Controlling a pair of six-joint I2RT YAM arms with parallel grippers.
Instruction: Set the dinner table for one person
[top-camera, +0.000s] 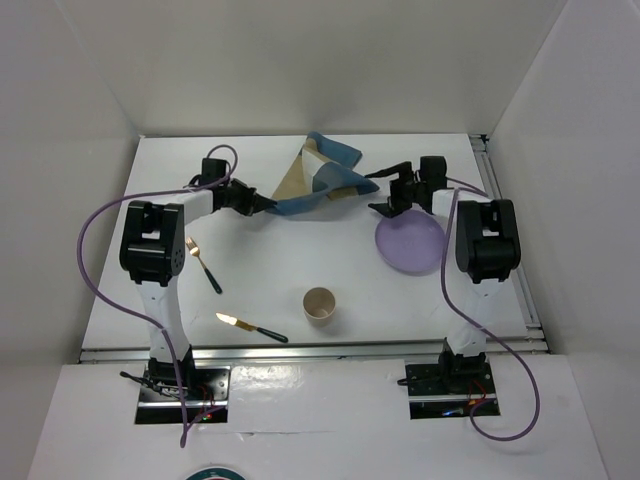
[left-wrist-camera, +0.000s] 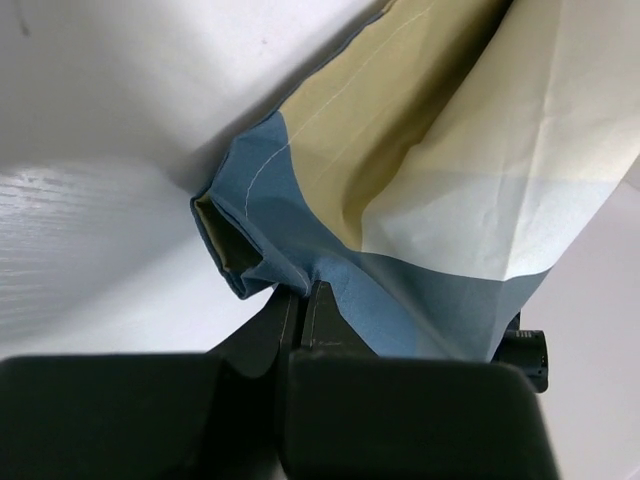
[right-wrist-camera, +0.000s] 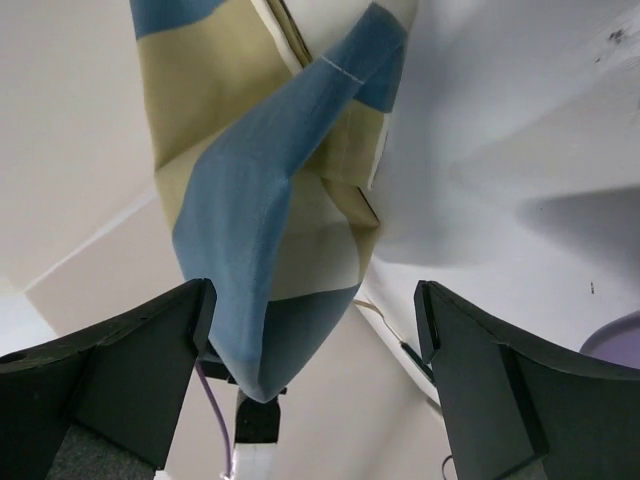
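Note:
The blue-and-tan placemat (top-camera: 318, 176) hangs crumpled and lifted over the far middle of the white dinner table (top-camera: 270, 265). My left gripper (top-camera: 266, 205) is shut on its blue left edge; the left wrist view shows the closed fingertips (left-wrist-camera: 312, 300) pinching a blue fold of the cloth (left-wrist-camera: 400, 190). My right gripper (top-camera: 380, 196) is open at the cloth's right end. In the right wrist view the cloth (right-wrist-camera: 260, 200) hangs in front of the spread gripper (right-wrist-camera: 315, 295), nearer the left finger (right-wrist-camera: 150, 370), and nothing is gripped.
A purple plate (top-camera: 410, 243) lies at the right, under my right arm; its rim shows in the right wrist view (right-wrist-camera: 622, 338). A tan cup (top-camera: 319, 305) stands near the front middle. A fork (top-camera: 203, 263) and a knife (top-camera: 252, 327) lie at the front left.

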